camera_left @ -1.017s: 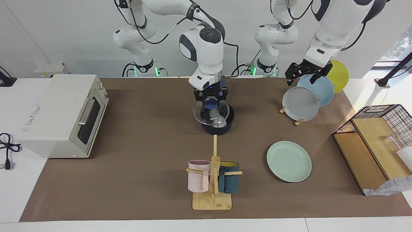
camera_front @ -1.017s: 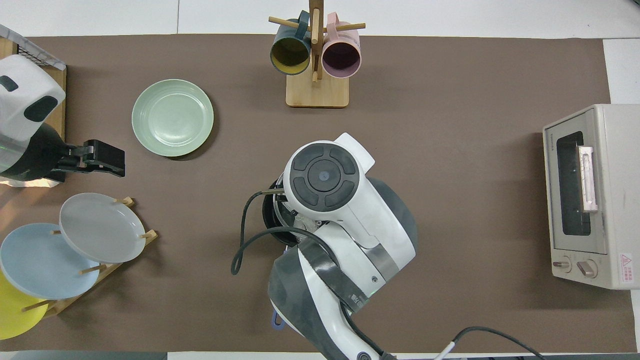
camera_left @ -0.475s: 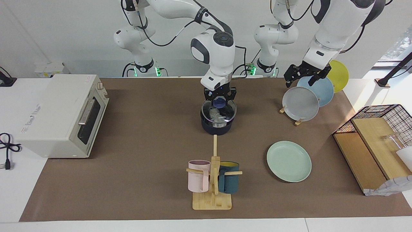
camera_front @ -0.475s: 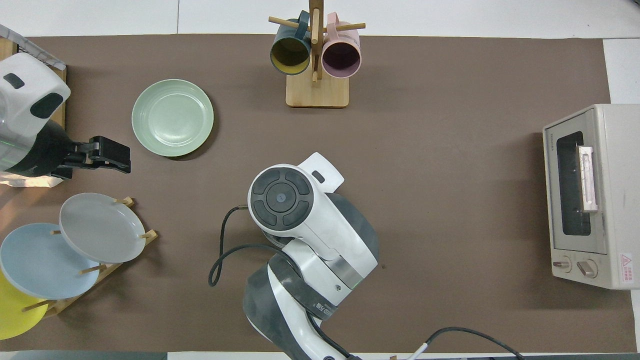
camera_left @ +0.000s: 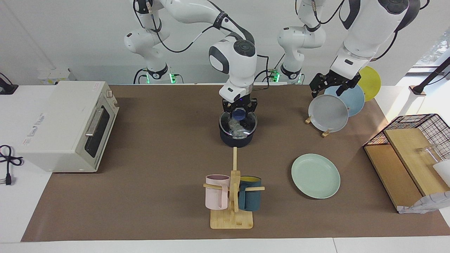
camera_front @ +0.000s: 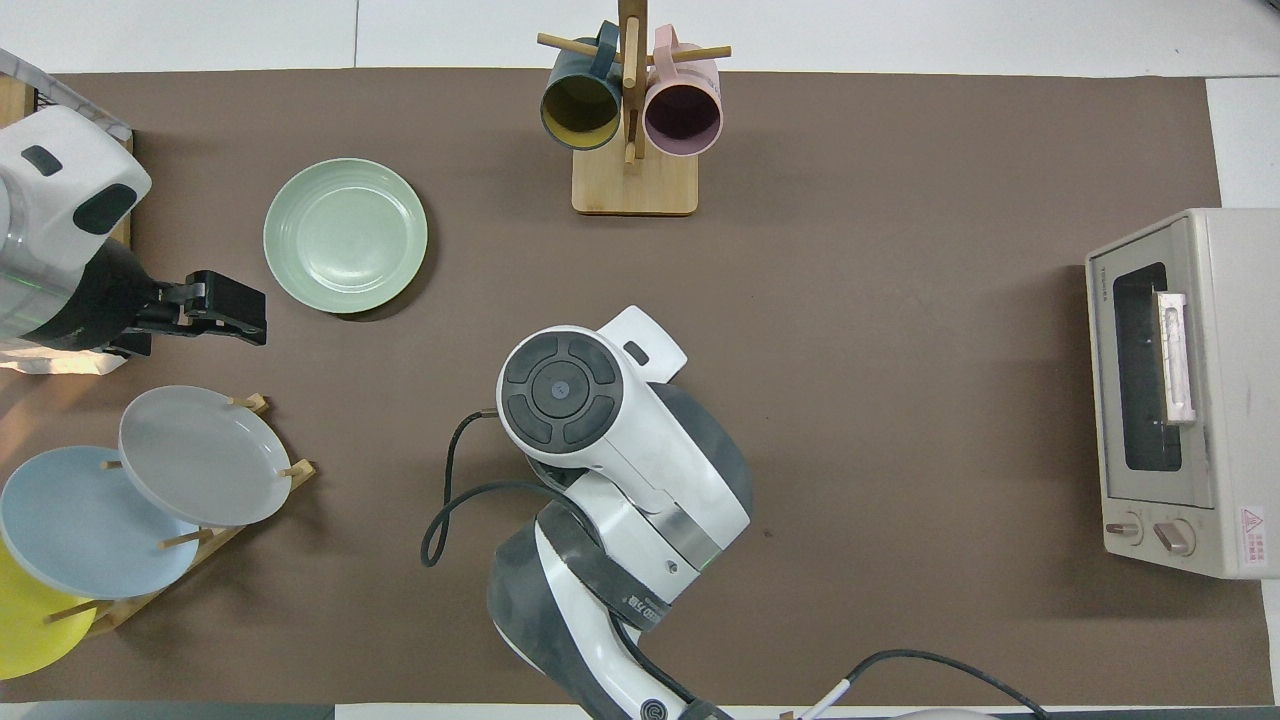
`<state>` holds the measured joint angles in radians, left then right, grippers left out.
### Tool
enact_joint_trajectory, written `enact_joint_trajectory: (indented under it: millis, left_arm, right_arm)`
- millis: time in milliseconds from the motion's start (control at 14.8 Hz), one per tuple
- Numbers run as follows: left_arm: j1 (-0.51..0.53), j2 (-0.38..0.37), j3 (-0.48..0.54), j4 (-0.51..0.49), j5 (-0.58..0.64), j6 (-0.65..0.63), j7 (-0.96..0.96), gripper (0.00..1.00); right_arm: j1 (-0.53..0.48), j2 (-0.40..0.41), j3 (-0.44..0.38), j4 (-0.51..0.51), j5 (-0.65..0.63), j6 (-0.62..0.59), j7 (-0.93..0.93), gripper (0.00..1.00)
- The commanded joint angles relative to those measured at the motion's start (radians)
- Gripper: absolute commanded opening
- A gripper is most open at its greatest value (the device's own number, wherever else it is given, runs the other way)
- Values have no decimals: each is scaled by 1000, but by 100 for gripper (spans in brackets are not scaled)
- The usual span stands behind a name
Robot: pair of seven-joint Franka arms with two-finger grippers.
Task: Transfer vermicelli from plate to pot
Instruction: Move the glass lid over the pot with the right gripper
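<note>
Now, your right gripper (camera_left: 239,109) pinches the glass lid's (camera_left: 238,123) knob on the pot (camera_left: 236,140), vermicelli (camera_left: 235,126) inside; plate (camera_left: 315,175) bare. Left gripper (camera_left: 331,84) waits spread. Next, you release.

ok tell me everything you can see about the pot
The small dark navy pot stands upright mid-table, nearer to the robots than the wooden mug rack. A round clear glass lid with a blue knob sits on its rim, and whitish vermicelli shows through it. The right end effector is at the knob. Its handle isn't visible.
</note>
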<state>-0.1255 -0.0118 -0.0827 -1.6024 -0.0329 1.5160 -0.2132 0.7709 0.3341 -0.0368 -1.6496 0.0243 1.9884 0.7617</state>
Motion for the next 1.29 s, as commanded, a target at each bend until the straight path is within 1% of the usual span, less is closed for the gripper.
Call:
enact_joint_trajectory:
  millis: [0,542,1220]
  left_arm:
    - [9,-8,-3,-13,-18,9,17,100]
    - [21,-7,-11,-8,-16,3,15,100]
    - [24,-16,-19,-14,-18,6,9,100]
  right_arm:
    - [1,6,0,-4,16,20,16,45]
    - [7,22,0,-16,13,41,19,46]
    - [18,20,-2,-15,-44,43,42,46]
